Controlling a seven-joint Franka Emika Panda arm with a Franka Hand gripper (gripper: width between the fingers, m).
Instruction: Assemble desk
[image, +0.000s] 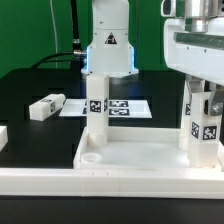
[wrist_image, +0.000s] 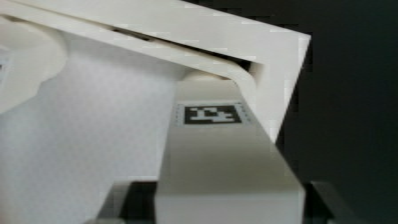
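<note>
The white desk top (image: 135, 155), a rimmed tray, lies at the front of the table. One tagged leg (image: 96, 108) stands upright in its far corner on the exterior view's left. A second leg (image: 200, 135) stands upright at the far corner on the exterior view's right. My gripper (image: 200, 100) is shut on a third leg's upper part. In the wrist view the held leg (wrist_image: 222, 150) shows its tag and runs down between my dark fingers (wrist_image: 143, 200) of the gripper (wrist_image: 228, 205) into the tray's corner (wrist_image: 205, 45).
A loose leg (image: 45, 106) lies on the black table at the exterior view's left, another white part (image: 3, 135) at the left edge. The marker board (image: 125, 106) lies behind the tray, in front of the arm's base (image: 108, 45). A white rail (image: 110, 185) runs along the front.
</note>
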